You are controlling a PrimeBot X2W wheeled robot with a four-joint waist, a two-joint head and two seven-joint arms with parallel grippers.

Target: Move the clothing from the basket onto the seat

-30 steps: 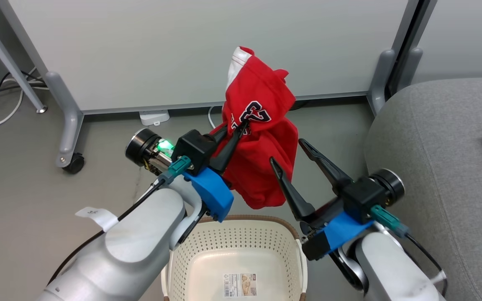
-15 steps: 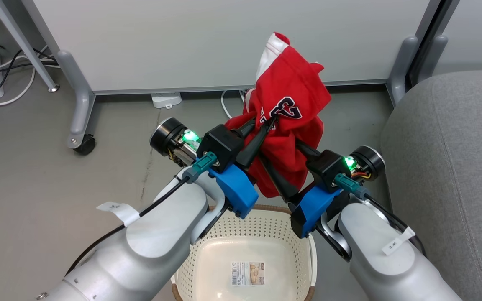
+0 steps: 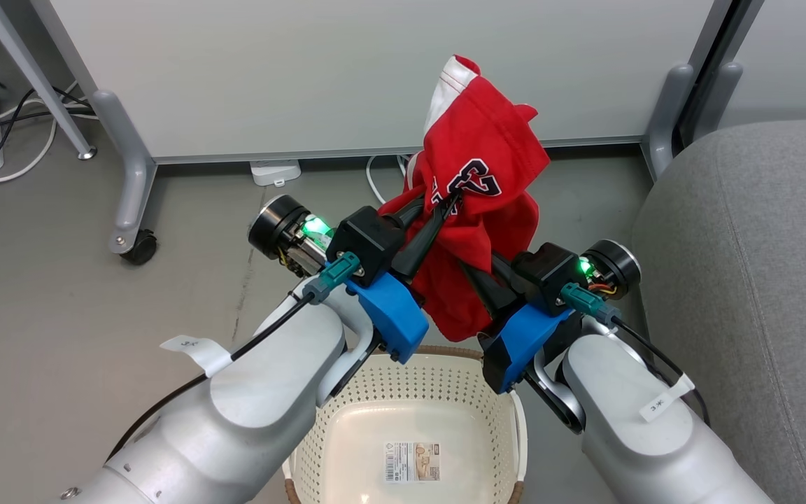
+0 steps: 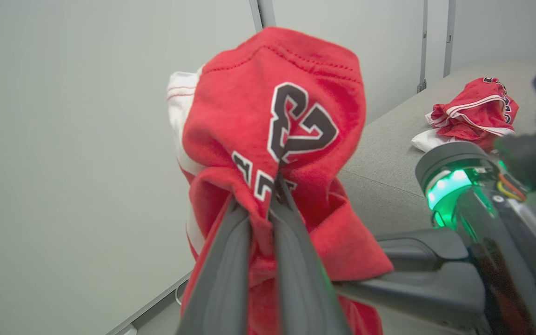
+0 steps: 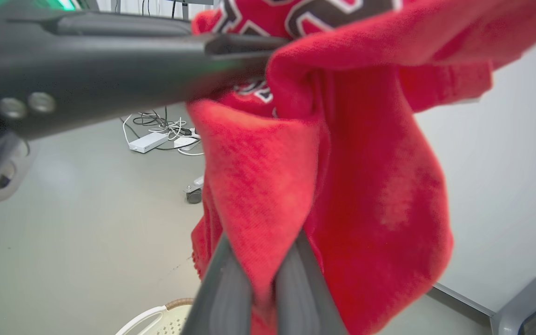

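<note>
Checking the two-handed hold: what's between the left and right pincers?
Bunched red garment, pinched by the left pincer and right pincer; head and wrist views show it.

Right gripper [image 5: 264, 253] with fingertips lost under the hanging red soft-fabric garment [image 3: 487, 147] in head view; cream-white perforated plastic basket [image 3: 438, 381] cut off by the bottom edge, its floor label [image 3: 410, 460] too small to read; light-grey upholstered sofa [image 3: 746, 294] runs off right.

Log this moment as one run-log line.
left gripper: shut on red garment | right gripper: shut on red garment | position: raised clear of basket | second garment: on sofa | next: lower into basket
</note>
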